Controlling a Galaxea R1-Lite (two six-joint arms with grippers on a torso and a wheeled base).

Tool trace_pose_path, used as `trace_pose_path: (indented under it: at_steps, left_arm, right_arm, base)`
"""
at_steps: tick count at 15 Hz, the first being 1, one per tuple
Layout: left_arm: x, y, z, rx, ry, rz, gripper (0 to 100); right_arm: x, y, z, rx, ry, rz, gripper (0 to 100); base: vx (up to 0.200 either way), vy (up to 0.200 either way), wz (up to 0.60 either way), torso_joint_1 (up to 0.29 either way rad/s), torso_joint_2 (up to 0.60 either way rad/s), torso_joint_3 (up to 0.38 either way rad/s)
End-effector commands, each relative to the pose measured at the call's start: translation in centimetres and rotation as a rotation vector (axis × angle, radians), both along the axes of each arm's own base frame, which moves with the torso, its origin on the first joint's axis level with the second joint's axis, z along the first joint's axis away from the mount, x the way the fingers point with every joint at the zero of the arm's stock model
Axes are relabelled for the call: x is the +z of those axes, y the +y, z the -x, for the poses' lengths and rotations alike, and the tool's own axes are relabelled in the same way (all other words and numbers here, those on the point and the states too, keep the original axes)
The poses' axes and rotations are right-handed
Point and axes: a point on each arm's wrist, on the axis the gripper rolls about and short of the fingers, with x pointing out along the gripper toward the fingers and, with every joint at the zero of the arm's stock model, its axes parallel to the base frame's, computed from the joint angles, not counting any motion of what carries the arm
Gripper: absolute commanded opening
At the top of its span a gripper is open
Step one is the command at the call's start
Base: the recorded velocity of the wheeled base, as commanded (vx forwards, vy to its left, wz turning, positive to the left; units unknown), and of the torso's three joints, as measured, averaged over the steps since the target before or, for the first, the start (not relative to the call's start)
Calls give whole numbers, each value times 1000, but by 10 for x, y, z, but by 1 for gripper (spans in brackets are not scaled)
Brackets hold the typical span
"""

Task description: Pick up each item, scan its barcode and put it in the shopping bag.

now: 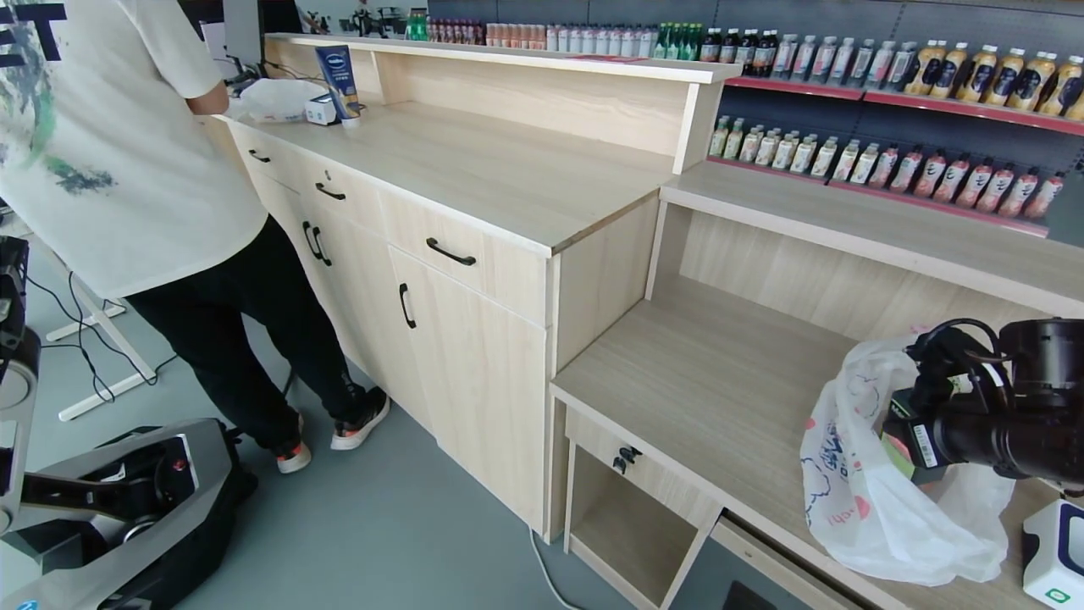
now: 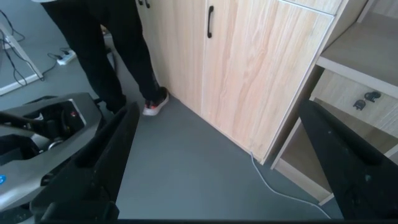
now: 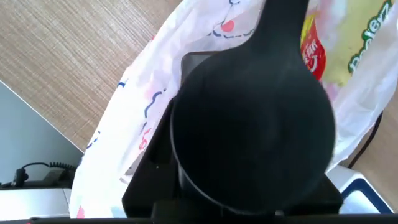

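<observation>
My right gripper (image 1: 908, 436) is shut on a dark box (image 1: 916, 442) with a white barcode label, held at the mouth of the white plastic shopping bag (image 1: 881, 508) on the low counter. In the right wrist view a round black thing blocks much of the shopping bag (image 3: 143, 106), and a yellow and red packet (image 3: 348, 56) lies inside the bag. A white scanner (image 1: 1054, 551) stands just right of the bag. My left gripper (image 2: 221, 112) hangs open above the grey floor, far to the left, with nothing between its fingers.
The low counter (image 1: 720, 373) sits beside a taller cabinet (image 1: 474, 169) with drawers. On that cabinet's far end stand a blue tube (image 1: 339, 80) and another white bag (image 1: 275, 97), with a person beside them. Drink shelves (image 1: 889, 152) line the back wall.
</observation>
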Motion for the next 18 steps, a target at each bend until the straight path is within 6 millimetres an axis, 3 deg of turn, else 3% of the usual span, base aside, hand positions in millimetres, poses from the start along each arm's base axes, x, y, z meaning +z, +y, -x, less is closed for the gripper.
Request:
trace_pose_path:
  at_steps: [1, 6, 11, 18]
  left_arm:
    - [0, 0, 0, 0, 0, 0, 100]
    - [0, 0, 0, 0, 0, 0, 100]
    - [0, 0, 0, 0, 0, 0, 100]
    - [0, 0, 0, 0, 0, 0, 100]
  right_arm:
    - [-15, 4, -7, 33, 41, -18, 0]
    - [-34, 7, -13, 70, 80, -38, 0]
    - [-39, 4, -10, 66, 89, -48, 0]
    - [-52, -3, -22, 107, 42, -71, 0]
  base:
    - [0, 0, 0, 0, 0, 0]
    - [0, 0, 0, 0, 0, 0]
    - [0, 0, 0, 0, 0, 0]
    - [0, 0, 0, 0, 0, 0]
